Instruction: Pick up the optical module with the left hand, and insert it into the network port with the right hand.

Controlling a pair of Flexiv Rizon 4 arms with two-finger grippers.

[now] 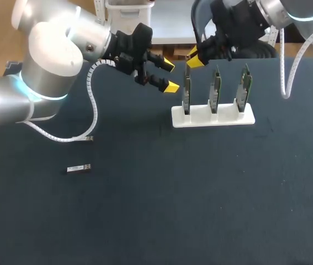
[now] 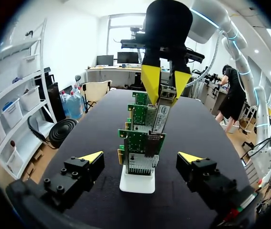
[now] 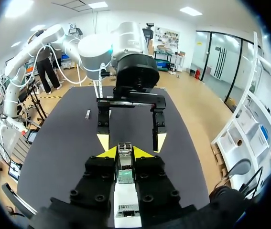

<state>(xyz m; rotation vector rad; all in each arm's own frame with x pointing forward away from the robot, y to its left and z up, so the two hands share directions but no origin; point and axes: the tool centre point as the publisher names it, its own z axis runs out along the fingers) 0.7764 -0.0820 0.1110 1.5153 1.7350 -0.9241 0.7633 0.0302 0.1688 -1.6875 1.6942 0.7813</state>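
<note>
My right gripper is shut on a silver optical module and holds it tilted above the leftmost of three green network cards. In the left wrist view the module's lower end meets the port of the nearest card. In its own view my right gripper has the module clamped between its yellow tips. My left gripper hangs open and holds nothing, just left of the cards and facing them. A second optical module lies on the dark table, far to the left.
The cards stand upright in a white holder at the back middle of the table. A white coiled cable from my left arm droops onto the table near the loose module. My two grippers are close together at the holder's left end.
</note>
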